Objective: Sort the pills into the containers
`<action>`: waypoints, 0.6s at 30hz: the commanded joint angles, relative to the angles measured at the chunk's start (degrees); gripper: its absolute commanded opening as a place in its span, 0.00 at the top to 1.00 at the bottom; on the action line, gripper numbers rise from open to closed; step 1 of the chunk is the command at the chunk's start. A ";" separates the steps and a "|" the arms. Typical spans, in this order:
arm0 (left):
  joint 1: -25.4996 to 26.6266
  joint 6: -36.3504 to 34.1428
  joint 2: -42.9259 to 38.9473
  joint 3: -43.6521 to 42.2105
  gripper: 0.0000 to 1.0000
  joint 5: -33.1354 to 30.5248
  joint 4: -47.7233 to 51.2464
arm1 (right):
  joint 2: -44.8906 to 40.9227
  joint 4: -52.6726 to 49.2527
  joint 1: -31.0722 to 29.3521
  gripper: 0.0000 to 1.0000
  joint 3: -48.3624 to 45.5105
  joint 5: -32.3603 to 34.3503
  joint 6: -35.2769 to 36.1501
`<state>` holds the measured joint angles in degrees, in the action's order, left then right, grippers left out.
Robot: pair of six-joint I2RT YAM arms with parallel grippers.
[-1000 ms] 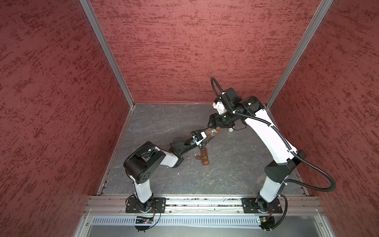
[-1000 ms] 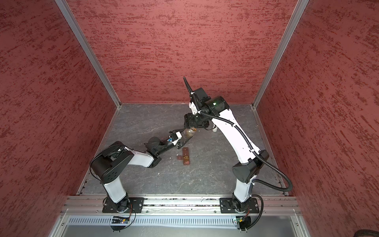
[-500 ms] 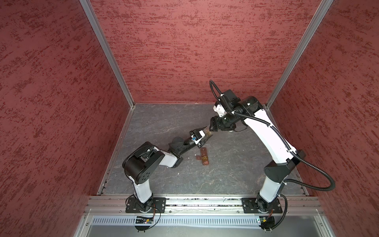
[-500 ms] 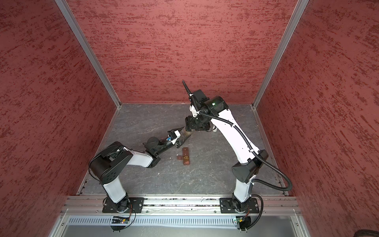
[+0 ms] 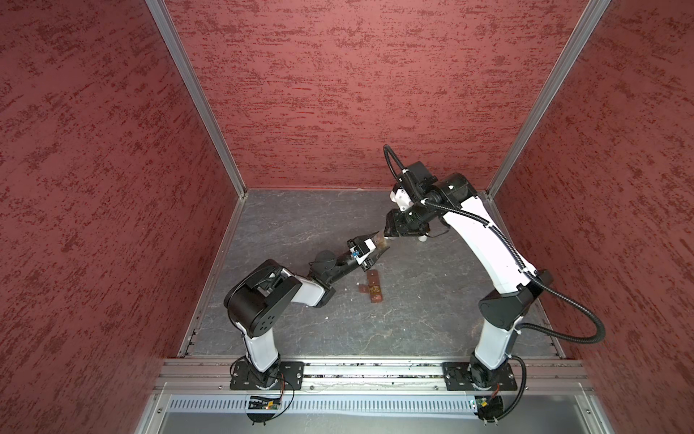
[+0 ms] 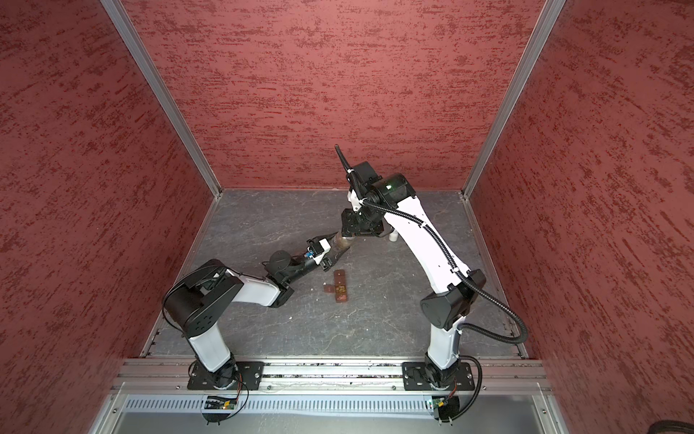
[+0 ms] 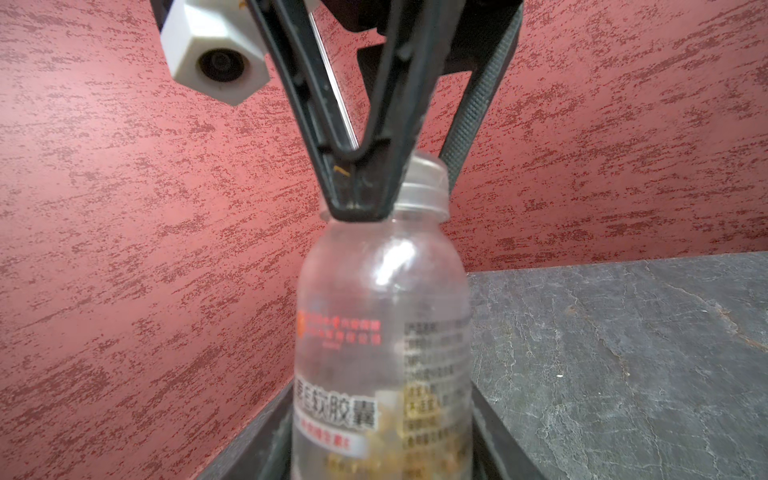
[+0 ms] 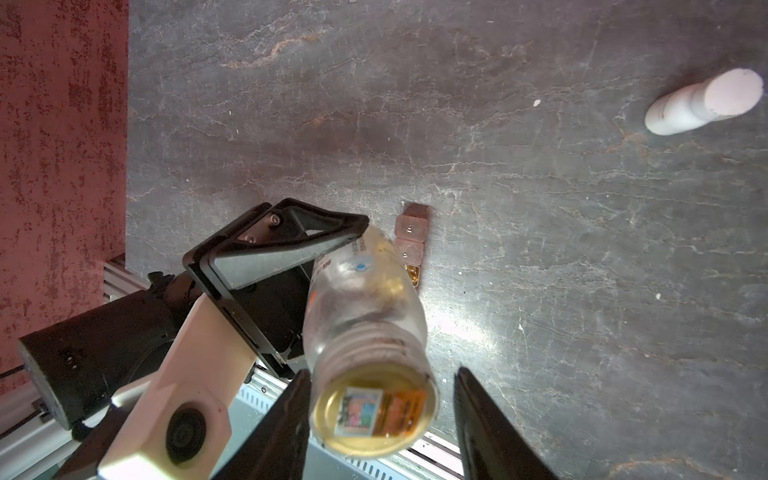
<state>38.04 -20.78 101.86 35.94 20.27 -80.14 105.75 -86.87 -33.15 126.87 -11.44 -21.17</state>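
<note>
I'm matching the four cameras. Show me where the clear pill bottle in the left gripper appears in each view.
In a top view: clear pill bottle mid-table, at the right gripper.
In a top view: same spot.
Left wrist: close up, label facing the camera.
Right wrist: close up, open mouth toward the camera.
Landmark: the right gripper straddling its neck, in all four.

Seen from the left wrist, the bottle (image 7: 382, 332) is blurred, its base cut off and its small print unreadable. In both top views the pills (image 5: 374, 289) in the strip box (image 5: 373, 279) are too small to count.
</note>
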 commanded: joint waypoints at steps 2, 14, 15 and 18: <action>0.36 0.97 -1.32 -0.39 1.00 -0.84 -0.72 | 0.31 1.39 0.45 0.51 1.72 -1.37 0.25; 0.76 0.39 -1.49 -0.78 1.00 -1.73 -0.72 | -1.11 2.13 0.53 0.69 0.72 -2.84 -5.37; 0.89 0.34 -1.49 -0.77 1.00 -1.91 -0.68 | -1.20 2.39 0.54 0.69 0.29 -3.16 -6.21; 1.16 0.16 -1.57 -0.87 1.00 -2.58 -0.72 | -1.64 2.43 0.54 0.70 -0.35 -2.60 -7.04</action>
<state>38.59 -20.21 101.58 35.66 18.96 -80.14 105.75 -86.19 -32.80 126.89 -13.26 -25.08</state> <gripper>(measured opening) 0.526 0.429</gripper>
